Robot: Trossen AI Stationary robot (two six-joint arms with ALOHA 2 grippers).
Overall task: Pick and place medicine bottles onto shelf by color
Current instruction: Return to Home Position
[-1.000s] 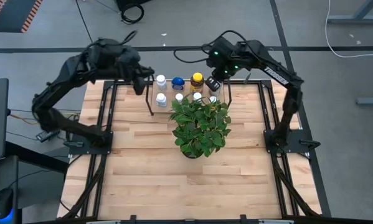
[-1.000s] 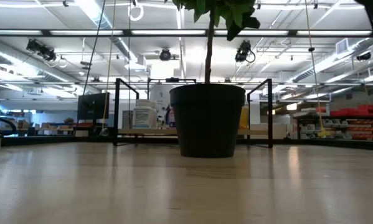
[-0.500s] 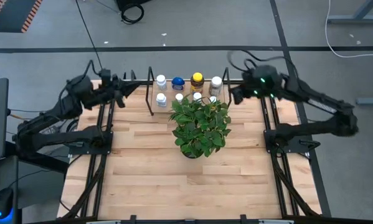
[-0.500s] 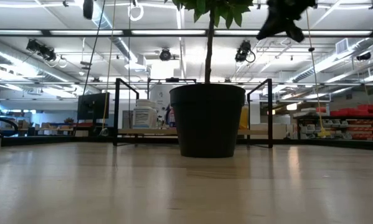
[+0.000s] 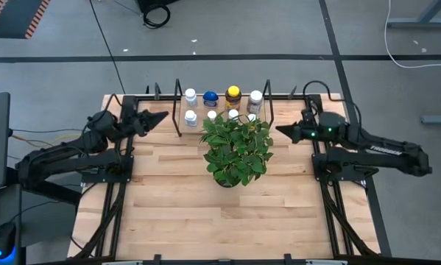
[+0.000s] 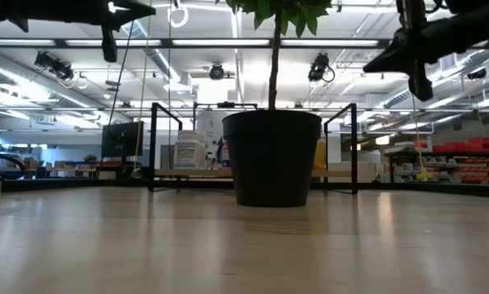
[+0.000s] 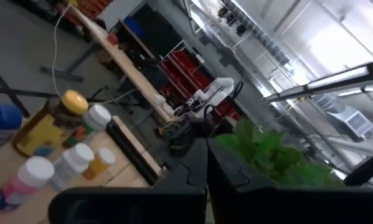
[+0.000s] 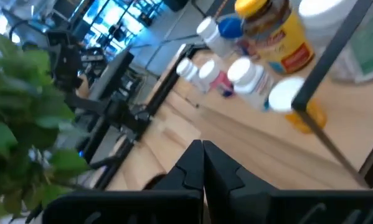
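High view: both arms at the sides of the table (image 5: 168, 206), grippers well above it, left arm at the left edge, right arm at the right edge, rack between them at the far end.
Left gripper (image 5: 161, 115): fingers pressed together on nothing, tip aimed at the rack's left post, near it but apart.
Right gripper (image 5: 280, 129): fingers pressed together, empty, tip near the right-hand leaves and the right post, touching neither.
Medicine bottles (image 5: 191, 116): apparently all on the shelf (image 5: 178, 110), in two rows. Far row, left to right: white, blue bottle (image 5: 210, 97), amber bottle (image 5: 233, 93) with yellow cap, white. Near row white-capped, partly under leaves.
Potted plant (image 5: 237, 147): just on the near side of the shelf, foliage overhanging the near row.
Task state: sorting seemingly done, only parking of the arms left.
Risk, left side: a rightward swing while folding in, hence a clipped post, a shaken light rack, toppled bottles.
Risk, right side: a sweep through the leaves, hence a dragged pot pushed against the shelf.
Risk, bottles: tight spacing, hence one fall knocking neighbours and spoiling the colour order.
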